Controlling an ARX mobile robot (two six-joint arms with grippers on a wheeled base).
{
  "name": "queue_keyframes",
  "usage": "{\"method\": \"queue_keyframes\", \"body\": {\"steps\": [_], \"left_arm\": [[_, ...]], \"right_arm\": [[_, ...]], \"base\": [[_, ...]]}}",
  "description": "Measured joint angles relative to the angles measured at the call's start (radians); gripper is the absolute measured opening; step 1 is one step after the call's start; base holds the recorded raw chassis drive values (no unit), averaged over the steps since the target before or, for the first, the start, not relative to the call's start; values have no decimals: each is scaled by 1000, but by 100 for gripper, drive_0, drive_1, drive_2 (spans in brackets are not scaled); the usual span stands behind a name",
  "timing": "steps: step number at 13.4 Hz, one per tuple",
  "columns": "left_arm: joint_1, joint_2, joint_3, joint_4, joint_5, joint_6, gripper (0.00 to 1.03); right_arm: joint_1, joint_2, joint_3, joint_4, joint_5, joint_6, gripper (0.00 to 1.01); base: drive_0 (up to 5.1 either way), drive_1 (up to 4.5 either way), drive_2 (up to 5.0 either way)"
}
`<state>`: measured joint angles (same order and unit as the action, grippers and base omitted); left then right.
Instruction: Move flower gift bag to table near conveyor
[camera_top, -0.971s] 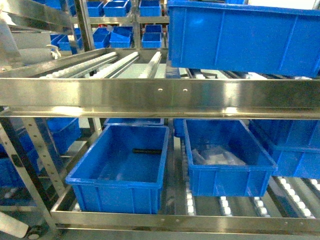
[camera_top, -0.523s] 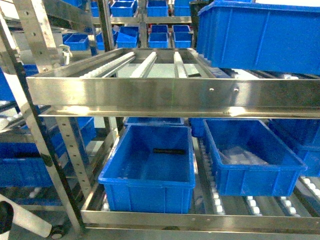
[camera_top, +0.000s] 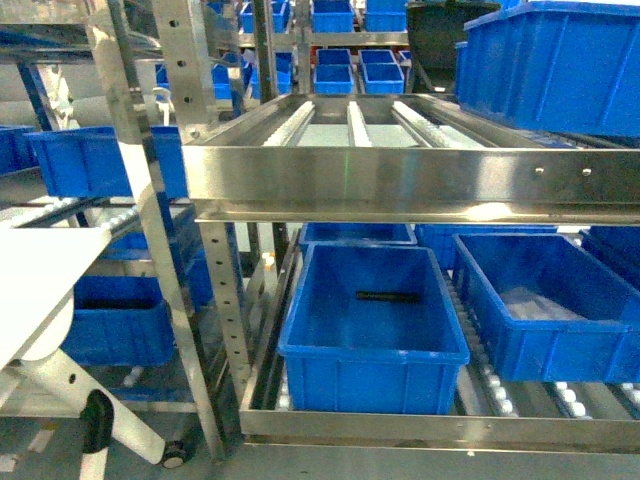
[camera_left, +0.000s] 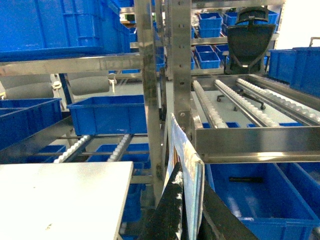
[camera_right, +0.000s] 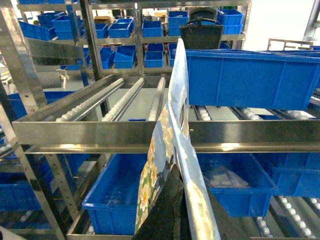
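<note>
Standing edge-on in right pincer (camera_right: 176, 210): flower gift bag (camera_right: 167, 150).

Both wrist views show 2 black, matte gripper fingers (camera_left: 172, 210) rising from the near edge, tapered; the right pair (camera_right: 175, 210) looks the same, slightly scuffed.

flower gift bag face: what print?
White-yellow flowers on sky blue, clearest in the right wrist view on the flower gift bag, pinched in the right gripper.

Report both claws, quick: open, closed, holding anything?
Left claw: closed on the flower gift bag.
Right claw: closed on the flower gift bag.
</note>
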<state>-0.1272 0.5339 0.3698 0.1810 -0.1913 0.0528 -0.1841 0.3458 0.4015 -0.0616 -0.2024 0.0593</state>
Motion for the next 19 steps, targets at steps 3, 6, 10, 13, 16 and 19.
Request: {"method": "queue_keyframes", "body": {"steps": [3, 6, 10, 13, 16, 19], "left_arm": [[0, 0, 0, 0, 0, 0, 2], [0, -1, 0, 2, 0, 0, 2], [0, 0, 0, 0, 0, 0, 2], [0, 0, 0, 0, 0, 0, 2], [0, 0, 0, 0, 0, 0, 2], [0, 0, 0, -1, 0, 0, 2]], "right_arm": [[0, 1, 0, 0, 0, 0, 2], [0, 3, 0, -5, 0, 0, 2], [0, 0, 0, -2, 0, 0, 2], [0, 0, 0, -2, 0, 0, 2], [0, 0, 0, -1, 0, 0, 2], [0, 0, 0, -5, 0, 0, 2]], "base": [[-488, 134, 342], [-490, 242, 242], [-495, 240, 240], [-493, 243, 243], [-490, 247, 247], [-495, 241, 241]]}}
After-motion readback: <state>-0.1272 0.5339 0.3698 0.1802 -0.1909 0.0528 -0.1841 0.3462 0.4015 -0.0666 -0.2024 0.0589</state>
